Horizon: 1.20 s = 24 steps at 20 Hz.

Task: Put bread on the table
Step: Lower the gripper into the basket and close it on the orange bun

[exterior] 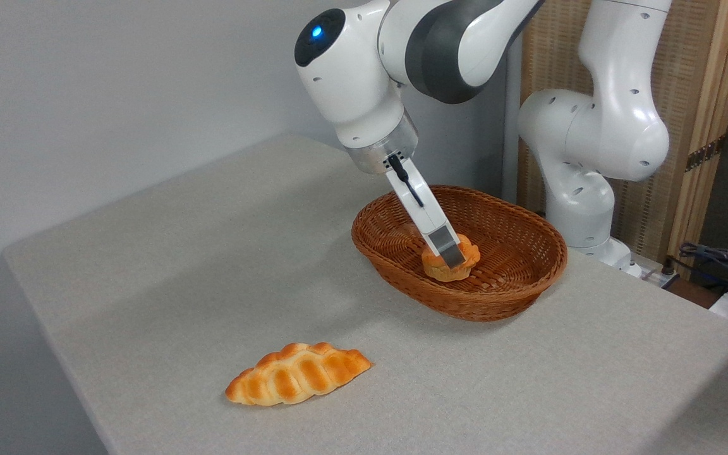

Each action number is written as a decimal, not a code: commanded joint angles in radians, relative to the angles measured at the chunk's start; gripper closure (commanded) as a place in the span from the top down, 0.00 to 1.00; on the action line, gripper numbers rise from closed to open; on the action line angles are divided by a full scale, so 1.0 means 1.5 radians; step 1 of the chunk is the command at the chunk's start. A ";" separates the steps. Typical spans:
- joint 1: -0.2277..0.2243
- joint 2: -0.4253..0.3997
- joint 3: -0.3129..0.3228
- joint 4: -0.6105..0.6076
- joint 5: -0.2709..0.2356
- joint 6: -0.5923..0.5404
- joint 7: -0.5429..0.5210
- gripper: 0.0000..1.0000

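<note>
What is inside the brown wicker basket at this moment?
Inside the basket sits one small round bun. The gripper reaches down onto it, its near finger covering the bun's middle; the far finger is hidden.

You see only one finger of the gripper; the other is hidden behind it, so you cannot tell how the jaws stand on the bread. That near finger covers the bun's middle. The arm's upper links run off the top edge. At the right edge, the dark cables (and whatever they join) are cut off.
</note>
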 commanded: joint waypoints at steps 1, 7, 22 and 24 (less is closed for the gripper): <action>-0.017 0.014 0.003 -0.006 0.007 0.018 0.013 1.00; -0.027 0.038 0.003 -0.005 0.007 0.038 0.013 1.00; -0.027 0.040 0.004 0.003 0.003 0.018 0.051 0.47; -0.025 0.037 0.005 0.016 0.003 0.007 0.055 0.46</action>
